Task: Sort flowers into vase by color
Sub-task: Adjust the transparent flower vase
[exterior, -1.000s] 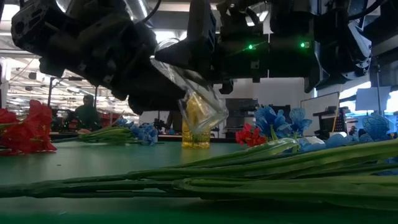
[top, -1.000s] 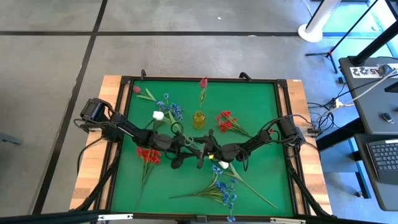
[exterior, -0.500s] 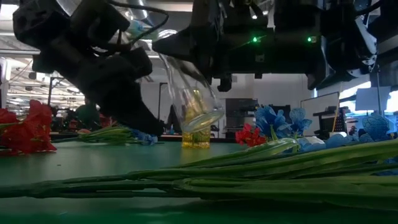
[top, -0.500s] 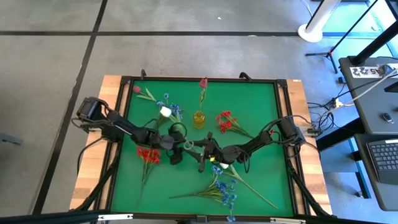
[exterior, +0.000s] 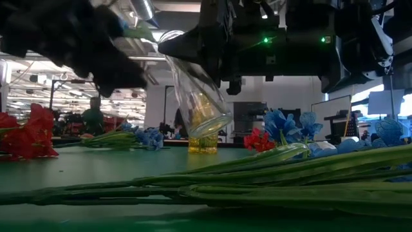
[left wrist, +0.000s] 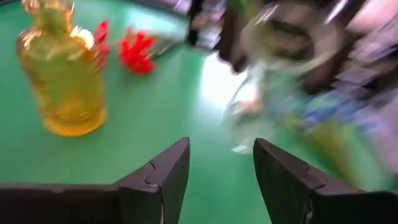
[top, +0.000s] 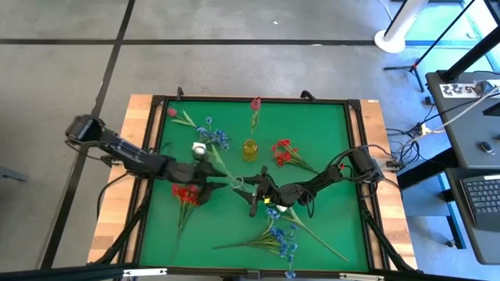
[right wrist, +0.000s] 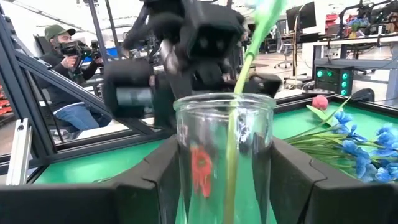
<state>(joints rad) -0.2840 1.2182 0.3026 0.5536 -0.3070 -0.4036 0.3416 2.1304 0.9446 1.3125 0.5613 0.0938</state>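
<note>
Clear glass vase [right wrist: 224, 155] sits clamped between your right gripper's [top: 251, 187] 2 fingers, lifted off the green table [top: 328, 133] and tilted in the low view. 1 green stem [right wrist: 239, 106] stands inside it, with its white bud [top: 200, 147] out beyond the rim toward the left arm. Your left gripper [left wrist: 217, 168] faces that vase from just beside it, fingers spread, nothing between them. The yellow vase [top: 249, 149] with a pink bud [top: 255, 102] stands behind both grippers. Red flowers [top: 185, 193] lie under the left arm; blue flowers [top: 281, 238] lie in front of the right gripper.
</note>
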